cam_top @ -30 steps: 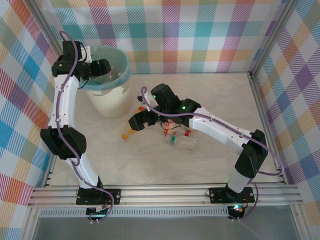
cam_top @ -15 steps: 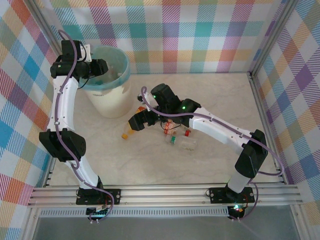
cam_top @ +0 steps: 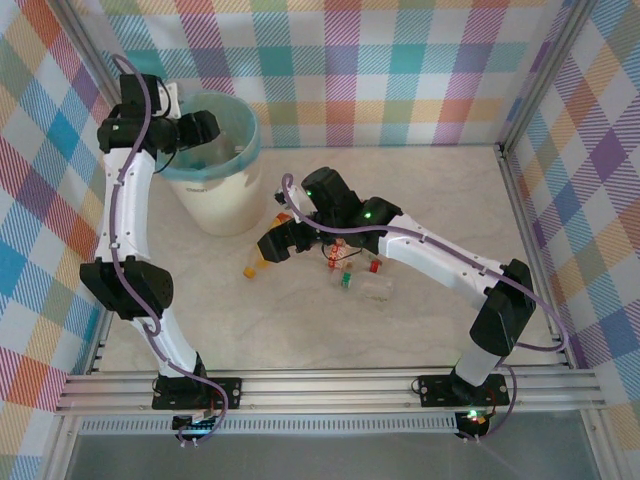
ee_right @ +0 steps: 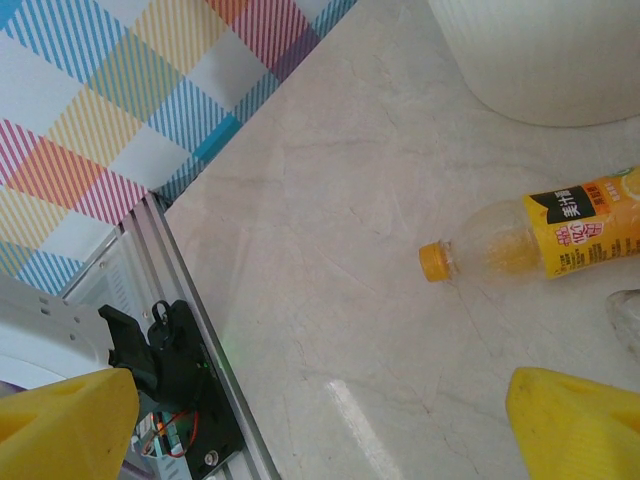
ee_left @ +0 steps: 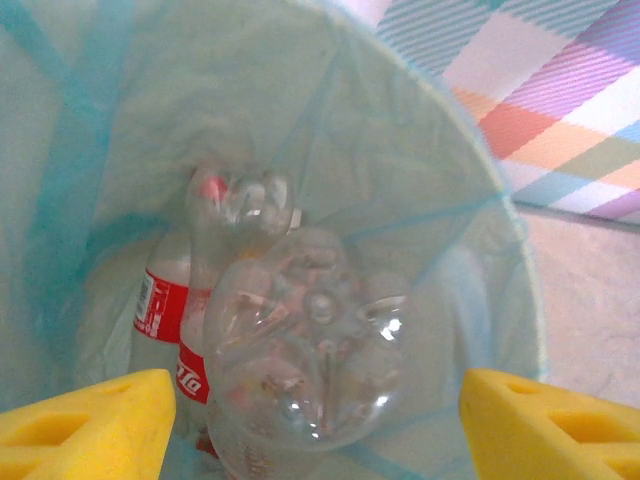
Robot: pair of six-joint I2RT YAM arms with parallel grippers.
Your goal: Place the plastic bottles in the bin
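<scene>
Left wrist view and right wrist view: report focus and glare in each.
Left wrist: the near clear bottle, seen against the bin, is soft, with small bright glints. Right wrist: the orange bottle is sharp; a pale sheen streaks the table.

Pale marbled table [cam_top: 440, 190]: bin [cam_top: 222, 205] far left, plastic bottles [cam_top: 365, 290] lying mid-table.

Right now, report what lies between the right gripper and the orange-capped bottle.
Only bare tabletop, by the right wrist view, between the right gripper and the orange-capped bottle.
</scene>
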